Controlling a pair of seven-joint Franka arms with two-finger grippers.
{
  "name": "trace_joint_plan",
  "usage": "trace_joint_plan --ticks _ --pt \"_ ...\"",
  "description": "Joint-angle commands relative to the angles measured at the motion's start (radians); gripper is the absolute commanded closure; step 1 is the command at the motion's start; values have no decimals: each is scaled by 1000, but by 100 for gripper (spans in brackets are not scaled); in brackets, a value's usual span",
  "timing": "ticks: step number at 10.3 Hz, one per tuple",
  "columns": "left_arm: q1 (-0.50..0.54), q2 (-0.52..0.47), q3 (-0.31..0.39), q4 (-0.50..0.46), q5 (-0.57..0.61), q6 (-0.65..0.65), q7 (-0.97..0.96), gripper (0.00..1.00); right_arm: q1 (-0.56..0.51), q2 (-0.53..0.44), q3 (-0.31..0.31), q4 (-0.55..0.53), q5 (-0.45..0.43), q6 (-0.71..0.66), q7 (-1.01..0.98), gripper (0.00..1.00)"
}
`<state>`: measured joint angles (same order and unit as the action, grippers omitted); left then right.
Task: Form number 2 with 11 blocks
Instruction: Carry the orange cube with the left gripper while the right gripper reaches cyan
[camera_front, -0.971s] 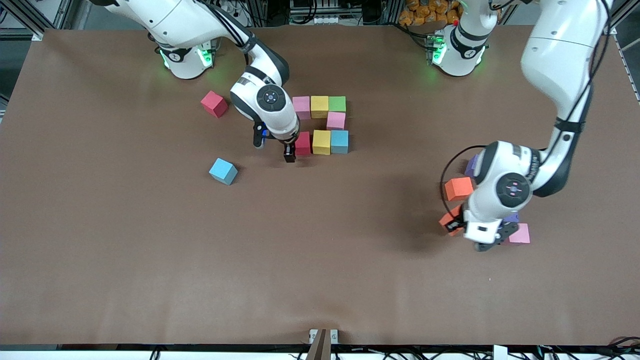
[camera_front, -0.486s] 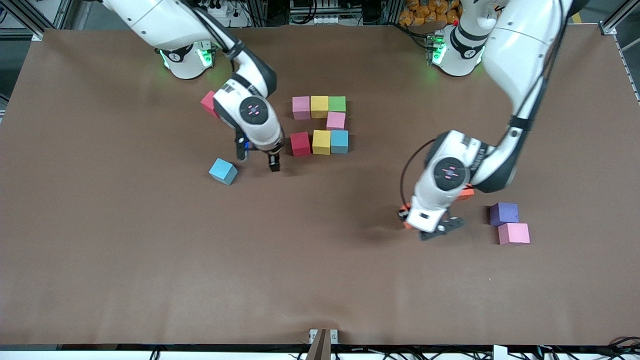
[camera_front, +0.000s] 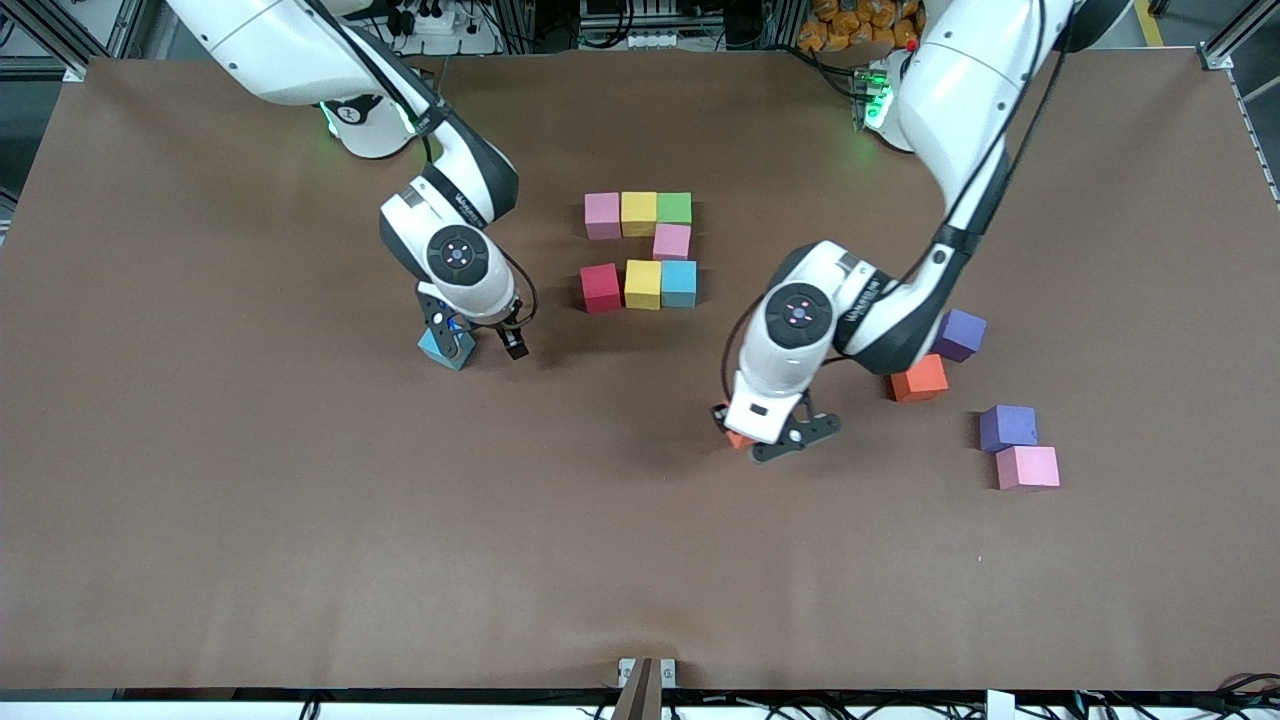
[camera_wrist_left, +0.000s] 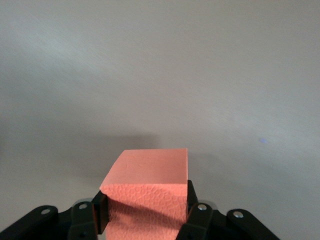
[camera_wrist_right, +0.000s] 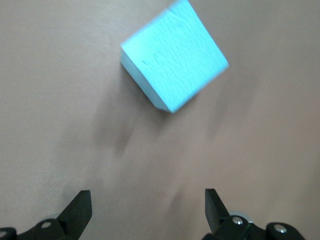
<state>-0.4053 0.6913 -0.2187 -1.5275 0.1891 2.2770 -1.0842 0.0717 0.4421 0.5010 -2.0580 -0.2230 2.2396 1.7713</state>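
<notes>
Front view: the left gripper (camera_front: 765, 437), clamped on an orange block (camera_wrist_left: 147, 187), hangs over bare table (camera_front: 300, 560) toward the left arm's end of the partly built number 2 (camera_front: 643, 250). A second orange block (camera_front: 918, 379), two purple and one pink lie loose near that arm. The right gripper (camera_front: 482, 341), fingers apart, hovers by a light blue block (camera_wrist_right: 172, 61).

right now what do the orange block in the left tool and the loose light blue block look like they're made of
Orange block: probably foam, matte; its side shows a fine honeycomb cell texture in the left wrist view. Light blue block: likely the same foam, matte, with faint surface grain and no shine, though motion blur leaves it less certain.
</notes>
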Motion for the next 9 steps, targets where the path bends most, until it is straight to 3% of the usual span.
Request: trace_joint_plan --ticks 1,4,5,6,9 --pt "-96 65 10 96 -31 -8 -84 72 -38 -34 17 -1 -6 -58 -180 0" --pt "-161 106 12 159 -40 -8 -245 72 -93 -54 25 -1 13 -107 -422 0" --pt "-179 122 10 199 -101 -8 -281 72 -105 -60 25 1 26 -113 -478 0" --pt "-196 134 18 234 -152 -10 -296 72 -124 -62 25 4 39 -114 -519 0" --pt "-231 140 22 234 -152 -10 -237 71 -148 -56 25 56 102 -121 -660 0"
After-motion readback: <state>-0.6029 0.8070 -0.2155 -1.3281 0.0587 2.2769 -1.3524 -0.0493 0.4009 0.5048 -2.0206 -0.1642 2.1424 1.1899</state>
